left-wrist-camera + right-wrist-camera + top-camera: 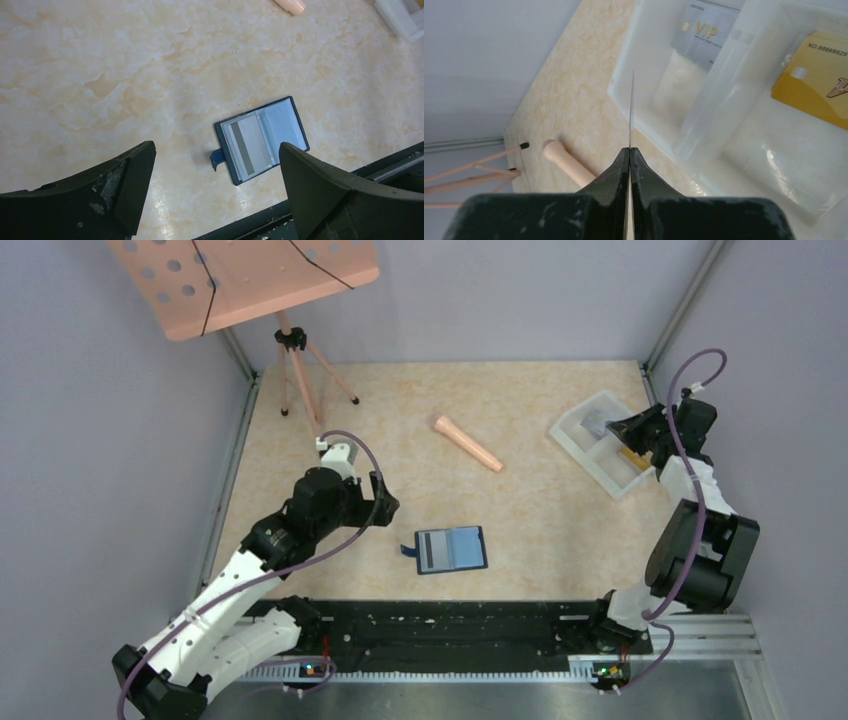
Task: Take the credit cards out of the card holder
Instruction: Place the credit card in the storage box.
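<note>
Saw a beige marbled table (330,440). Found a card holder (452,549) open near the middle of its near edge, a peach peg (467,443) toward the far edge, a white tray (575,425) at the right edge, a tripod (298,380) in the far left corner.

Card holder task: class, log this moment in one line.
left tool open | right tool shut on thin card over tray | grey card in card holder

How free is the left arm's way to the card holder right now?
Likely yes. The left gripper hangs open just left of the card holder, which lies spread on the table with nothing over or beside it. The right gripper, shut on a card, is far off over the tray.
</note>
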Controlling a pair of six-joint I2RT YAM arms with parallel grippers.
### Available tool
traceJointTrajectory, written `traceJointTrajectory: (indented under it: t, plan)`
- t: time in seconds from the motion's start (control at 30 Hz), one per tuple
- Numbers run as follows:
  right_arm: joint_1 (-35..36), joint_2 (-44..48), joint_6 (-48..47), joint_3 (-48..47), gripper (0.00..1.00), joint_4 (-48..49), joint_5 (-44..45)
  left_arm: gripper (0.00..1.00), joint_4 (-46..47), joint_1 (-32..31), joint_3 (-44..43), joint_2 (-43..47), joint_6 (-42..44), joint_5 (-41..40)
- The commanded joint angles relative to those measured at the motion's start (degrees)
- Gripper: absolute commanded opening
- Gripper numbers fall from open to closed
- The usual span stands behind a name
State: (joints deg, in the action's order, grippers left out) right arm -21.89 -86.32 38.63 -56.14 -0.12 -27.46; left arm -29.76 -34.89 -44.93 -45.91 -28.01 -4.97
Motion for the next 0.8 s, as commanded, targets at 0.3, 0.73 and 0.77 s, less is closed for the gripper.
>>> traceJointTrajectory:
  t: [0.3, 0.73, 0.77]
  plan:
    - [-0.96, -16.81, 2.64, -13.96, 0.0, 1.32, 3.03, 0.99, -0.16, 0.24, -1.22, 5.39, 1.29, -8.03]
    - [-1.13, -26.09, 4.48, -20.41, 0.0, 1.85, 3.46, 0.99, 0.15, 0.26, -0.95, 5.41, 1.38, -9.32]
    - [-1.18, -26.49, 4.52, -20.57, 0.0, 1.86, 3.5, 0.99, 0.21, 0.27, -1.03, 5.26, 1.38, -9.4]
